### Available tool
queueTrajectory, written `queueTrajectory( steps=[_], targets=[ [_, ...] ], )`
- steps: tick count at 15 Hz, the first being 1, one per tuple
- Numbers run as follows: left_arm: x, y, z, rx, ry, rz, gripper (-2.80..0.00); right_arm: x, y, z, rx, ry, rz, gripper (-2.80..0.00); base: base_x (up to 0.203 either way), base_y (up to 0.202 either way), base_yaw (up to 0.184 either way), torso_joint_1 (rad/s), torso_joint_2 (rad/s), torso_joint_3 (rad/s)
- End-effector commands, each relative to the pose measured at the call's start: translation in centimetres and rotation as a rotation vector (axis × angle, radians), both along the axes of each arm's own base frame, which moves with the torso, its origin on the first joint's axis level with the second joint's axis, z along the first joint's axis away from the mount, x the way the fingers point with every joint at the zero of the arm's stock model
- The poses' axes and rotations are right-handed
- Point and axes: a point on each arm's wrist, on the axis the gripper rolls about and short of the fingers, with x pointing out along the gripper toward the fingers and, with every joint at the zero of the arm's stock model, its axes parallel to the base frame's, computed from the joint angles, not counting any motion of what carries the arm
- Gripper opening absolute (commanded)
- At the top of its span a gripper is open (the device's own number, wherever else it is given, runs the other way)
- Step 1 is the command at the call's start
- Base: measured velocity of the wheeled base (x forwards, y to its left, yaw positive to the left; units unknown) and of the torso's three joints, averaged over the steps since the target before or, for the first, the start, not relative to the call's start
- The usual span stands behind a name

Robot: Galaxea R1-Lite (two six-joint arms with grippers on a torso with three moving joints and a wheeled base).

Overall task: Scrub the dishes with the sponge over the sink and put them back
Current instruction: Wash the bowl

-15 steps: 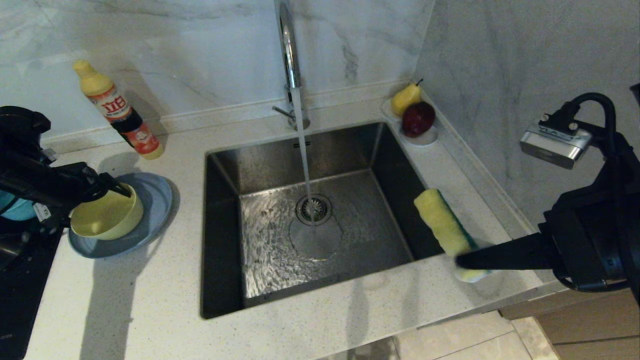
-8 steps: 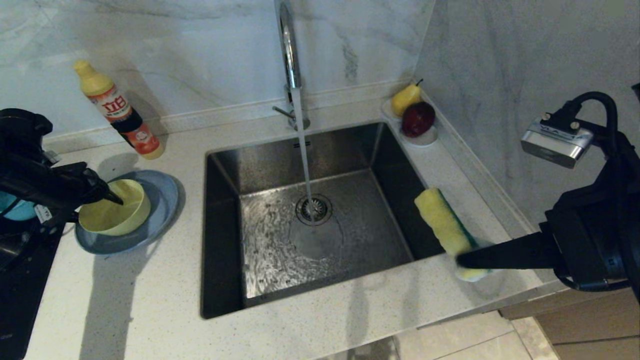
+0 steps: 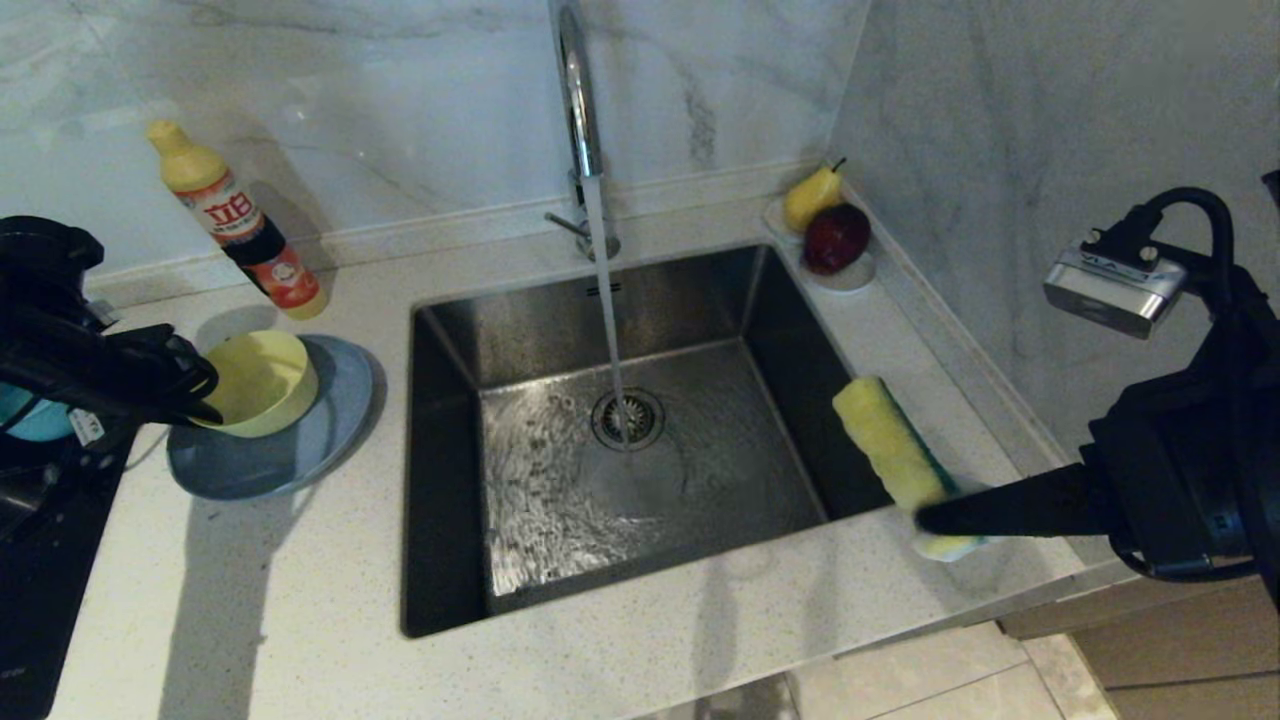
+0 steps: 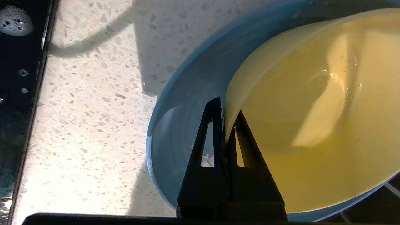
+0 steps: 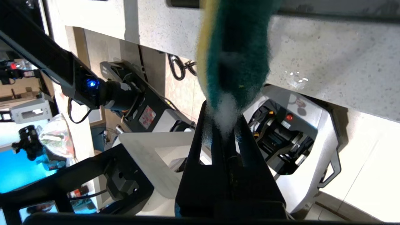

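The yellow bowl (image 3: 262, 383) sits tilted on the grey-blue plate (image 3: 290, 455), left of the sink (image 3: 620, 560). My left gripper (image 3: 205, 398) is shut on the bowl's near rim. In the left wrist view one finger is inside the yellow bowl (image 4: 312, 109) and one outside, over the plate (image 4: 184, 93), at the left gripper (image 4: 226, 107). A teal bowl (image 3: 30, 420) peeks out behind the left arm. My right gripper (image 3: 925, 520) is shut on the sponge (image 3: 890, 445) over the sink's right edge. The sponge's green face (image 5: 237, 53) rises from the right gripper (image 5: 223, 115).
Water runs from the chrome tap (image 3: 578, 90) onto the drain (image 3: 628, 418). A detergent bottle (image 3: 235, 225) stands at the back left. A white saucer with a pear and an apple (image 3: 850, 275) sits in the back right corner. A black cooktop (image 3: 40, 600) borders the counter on the left.
My left gripper has closed on the yellow bowl's rim. The bowl and the plate under it have slid a little toward the sink. The right arm and sponge have stayed put.
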Motion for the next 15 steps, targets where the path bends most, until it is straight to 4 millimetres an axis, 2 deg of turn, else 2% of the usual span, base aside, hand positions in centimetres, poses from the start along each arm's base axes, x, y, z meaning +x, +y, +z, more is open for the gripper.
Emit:
queueTrajectory(
  steps=[1, 3, 5, 8, 12, 15],
  targets=[
    [-0.1, 0.0, 0.0, -0.003, 0.005, 0.002, -2.8, 0.0, 0.0, -0.1, -0.002, 0.008, 0.0, -2.8, 0.0, 0.0, 0.0, 0.0, 0.0, 0.0],
    [-0.2, 0.0, 0.4, 0.006, -0.007, -0.002, -2.8, 0.0, 0.0, -0.1, -0.001, 0.007, 0.0, -2.8, 0.0, 0.0, 0.0, 0.0, 0.0, 0.0],
    [-0.5, -0.2, 1.8, 0.016, -0.049, 0.006, -2.8, 0.0, 0.0, -0.1, -0.002, 0.008, 0.0, -2.8, 0.0, 0.0, 0.0, 0.0, 0.0, 0.0],
    [-2.2, -0.9, 4.5, 0.038, -0.12, 0.008, -2.8, -0.1, 0.0, -0.1, 0.001, 0.004, 0.001, -2.8, 0.0, 0.0, 0.0, 0.0, 0.0, 0.0],
    [-3.7, -1.6, 6.9, 0.072, -0.189, 0.007, -2.8, -0.1, -0.1, 0.0, 0.001, 0.003, 0.0, -2.8, 0.0, 0.0, 0.0, 0.0, 0.0, 0.0],
    [-5.6, -2.8, 9.6, 0.106, -0.275, -0.002, -2.8, 0.0, 0.0, -0.2, -0.002, 0.008, 0.0, -2.8, 0.0, 0.0, 0.0, 0.0, 0.0, 0.0]
  ],
)
